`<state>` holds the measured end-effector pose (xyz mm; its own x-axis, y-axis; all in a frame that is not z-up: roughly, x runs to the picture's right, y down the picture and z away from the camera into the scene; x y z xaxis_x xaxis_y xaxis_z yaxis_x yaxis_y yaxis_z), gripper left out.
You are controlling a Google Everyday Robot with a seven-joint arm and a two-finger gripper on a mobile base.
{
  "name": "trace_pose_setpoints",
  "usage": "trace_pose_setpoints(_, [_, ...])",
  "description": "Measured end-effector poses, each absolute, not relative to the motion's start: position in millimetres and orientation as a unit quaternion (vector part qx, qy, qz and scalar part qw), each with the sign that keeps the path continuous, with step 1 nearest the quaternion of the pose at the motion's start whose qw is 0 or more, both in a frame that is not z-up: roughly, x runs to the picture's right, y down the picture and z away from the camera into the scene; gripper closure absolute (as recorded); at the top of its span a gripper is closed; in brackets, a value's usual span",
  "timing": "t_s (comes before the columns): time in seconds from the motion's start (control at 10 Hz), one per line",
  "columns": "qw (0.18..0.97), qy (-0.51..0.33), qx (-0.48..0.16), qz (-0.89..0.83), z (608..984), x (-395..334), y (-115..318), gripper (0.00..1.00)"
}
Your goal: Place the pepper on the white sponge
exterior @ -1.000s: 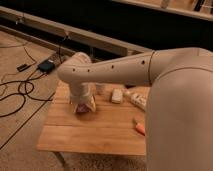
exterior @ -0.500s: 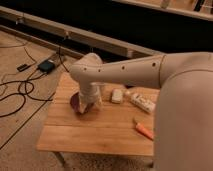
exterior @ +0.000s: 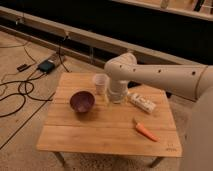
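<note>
Wood table [exterior: 95,134] sits under my gripper [exterior: 117,97], high beside the cup [exterior: 100,83]. The pepper [exterior: 145,131] lies well apart from it. I cannot tell if it grips anything.

Gripper [exterior: 117,97] beside the clear cup [exterior: 101,83] — high; pepper [exterior: 145,131] well apart.

Pincer [exterior: 116,98] between cup [exterior: 100,83], packet [exterior: 143,103]; table [exterior: 100,136] front free.

This looks like a robot lab or test room. A bare floor [exterior: 20,45] at the left carries loose black cables [exterior: 20,92] and a small box [exterior: 46,66]. A dark wall [exterior: 125,25] runs along the far side. A white robot arm [exterior: 165,77] holds its hand [exterior: 116,95] well above the far middle of a wooden worktop [exterior: 100,132].
</note>
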<state>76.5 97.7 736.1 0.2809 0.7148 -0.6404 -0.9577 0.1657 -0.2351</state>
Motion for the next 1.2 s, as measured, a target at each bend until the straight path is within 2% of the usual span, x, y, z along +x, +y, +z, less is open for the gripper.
trace_pose_setpoints(0.4, [0.753,0.245,-0.296,0.534,739,117,118,0.35])
trace_pose_setpoints(0.7, [0.758,0.263,-0.25,0.542,745,130,129,0.35])
trace_pose_setpoints(1.0, [0.74,0.281,-0.242,0.561,733,131,160,0.35])
trace_pose_setpoints(1.2, [0.735,0.286,-0.243,0.565,729,133,166,0.35])
